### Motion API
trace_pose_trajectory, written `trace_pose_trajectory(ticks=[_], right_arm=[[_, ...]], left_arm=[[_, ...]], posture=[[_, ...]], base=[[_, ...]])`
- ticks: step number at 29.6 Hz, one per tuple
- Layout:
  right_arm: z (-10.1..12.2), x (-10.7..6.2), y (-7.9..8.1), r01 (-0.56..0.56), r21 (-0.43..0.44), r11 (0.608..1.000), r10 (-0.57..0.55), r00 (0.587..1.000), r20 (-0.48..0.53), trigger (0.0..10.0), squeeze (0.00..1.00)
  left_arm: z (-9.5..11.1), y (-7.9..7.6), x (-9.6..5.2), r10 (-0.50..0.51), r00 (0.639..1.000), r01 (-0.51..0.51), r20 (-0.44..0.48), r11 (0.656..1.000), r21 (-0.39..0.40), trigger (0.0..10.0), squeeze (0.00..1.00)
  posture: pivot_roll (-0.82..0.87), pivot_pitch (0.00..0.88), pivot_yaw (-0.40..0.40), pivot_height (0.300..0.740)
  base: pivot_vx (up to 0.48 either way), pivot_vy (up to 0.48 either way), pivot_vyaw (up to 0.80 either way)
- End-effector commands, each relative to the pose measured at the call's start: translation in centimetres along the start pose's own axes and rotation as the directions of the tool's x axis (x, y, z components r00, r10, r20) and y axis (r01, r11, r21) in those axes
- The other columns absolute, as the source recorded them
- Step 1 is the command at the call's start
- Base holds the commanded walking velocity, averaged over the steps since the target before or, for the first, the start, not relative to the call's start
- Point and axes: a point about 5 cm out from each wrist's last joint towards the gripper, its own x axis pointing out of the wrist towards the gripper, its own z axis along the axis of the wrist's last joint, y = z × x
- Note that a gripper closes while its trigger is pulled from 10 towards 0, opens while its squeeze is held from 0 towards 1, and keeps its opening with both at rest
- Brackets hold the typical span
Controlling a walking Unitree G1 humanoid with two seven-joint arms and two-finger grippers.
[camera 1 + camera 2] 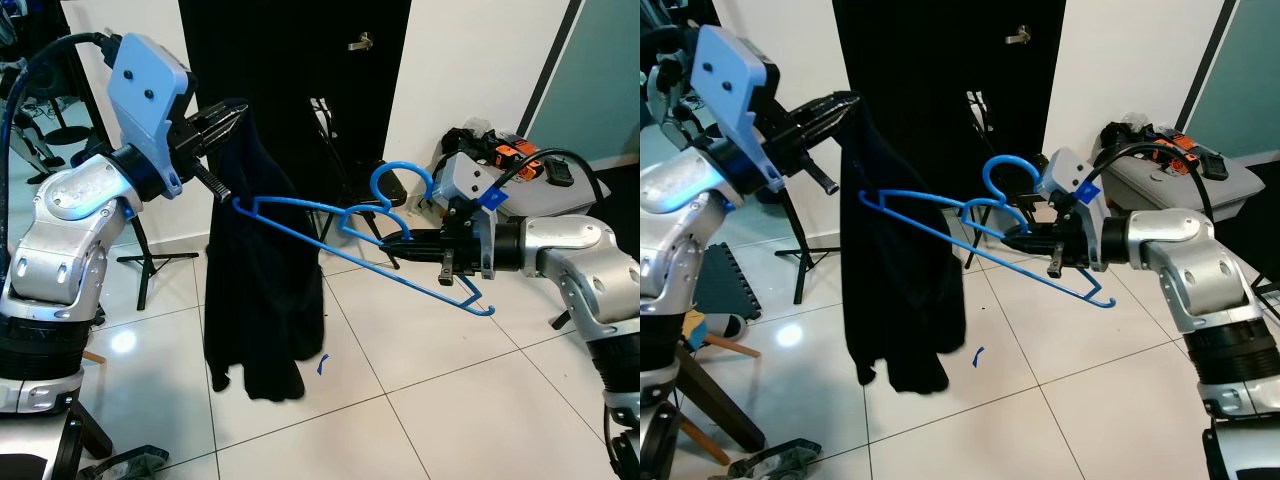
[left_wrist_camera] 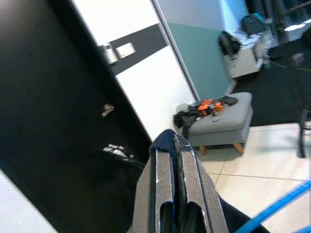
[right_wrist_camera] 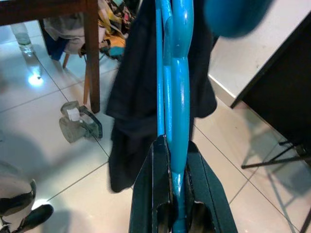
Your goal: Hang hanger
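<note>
Our right gripper clamps the blue hanger; our left gripper pinches the black garment beside it.

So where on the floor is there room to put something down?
The white tile floor is bare between the hanging black garment and the right claw holding the blue hanger. It's crowded further back: stand legs by the black door, and a cluttered grey ottoman.

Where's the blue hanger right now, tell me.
The blue hanger is held in mid-air at the centre of the head views, clamped in the right gripper, its far end in front of the dark garment that the left gripper holds up.
</note>
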Motion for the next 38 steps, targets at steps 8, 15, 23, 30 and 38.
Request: trace_pose_trajectory(ticks=[8,15,23,30,38], right_arm=[[-0.2,-1.3,-0.1,0.004,-0.01,1.0,-0.005,0.999,-0.05,10.0,0.0],[0.1,-2.7,0.4,-0.061,-0.004,0.998,0.06,0.998,-0.027,10.0,0.0],[0.3,-3.4,1.7,-0.175,0.011,0.985,0.175,0.985,-0.007,10.0,0.0],[0.3,-3.6,2.9,-0.252,0.016,0.968,0.252,0.968,-0.005,10.0,0.0],[0.9,-5.0,1.8,-0.163,0.002,0.987,0.163,0.986,0.042,10.0,0.0]], left_arm=[[0.8,0.3,-0.1,-0.085,0.996,0.091,-0.038,0.972,0.215,10.0,0.0],[0.3,0.6,-0.2,-0.073,0.995,0.09,-0.075,0.962,0.256,10.0,0.0],[0.6,0.9,0.2,-0.034,0.998,0.045,-0.047,0.965,0.26,10.0,0.0],[1.7,1.8,0.7,0.053,0.998,-0.061,0.036,0.966,0.251,10.0,0.0],[1.9,2.1,0.3,0.054,0.998,-0.064,0.044,0.961,0.269,10.0,0.0]], posture=[[0.0,0.0,0.007,0.74],[0.0,0.0,0.009,0.74],[0.0,0.0,0.01,0.74],[0.0,0.0,0.016,0.74],[0.0,0.0,0.015,0.74]], base=[[0.0,0.0,0.0],[0.0,0.0,0.0],[0.0,0.0,0.0],[0.0,0.0,0.0],[0.0,0.0,0.0]])
